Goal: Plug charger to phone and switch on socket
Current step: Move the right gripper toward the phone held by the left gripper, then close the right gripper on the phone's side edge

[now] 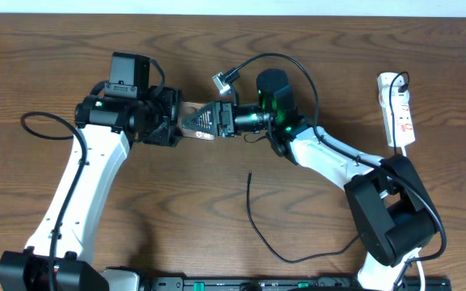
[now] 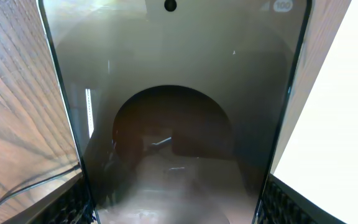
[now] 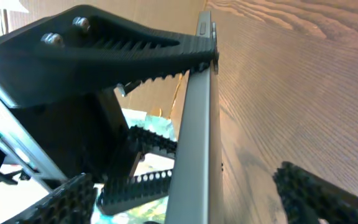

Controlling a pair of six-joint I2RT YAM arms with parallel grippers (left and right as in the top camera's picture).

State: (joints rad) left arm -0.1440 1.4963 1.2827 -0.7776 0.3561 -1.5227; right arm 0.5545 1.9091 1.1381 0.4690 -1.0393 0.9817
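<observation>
Evidently the left claw was clamped on the phone, its toothed fingers bearing on the slab's long edges. The right claw stood apart, straddling the far end of the same slab; one of its pads showed a clear gap to the thin metal edge. The phone hung between the two arms, seemingly lifted off the worktop.

The likeliest trouble lay in this shared hold. If the left claw let go before the right had closed squarely, the smooth glass could slide or twist out and drop. A skewed closing on that narrow edge might also lever the phone against the left fingers.

Further out, the charger lay loose on the worktop, its tip well apart from the phone. The right arm, swinging, could drag the cable away. The socket sat at the far right, well apart from both claws.
</observation>
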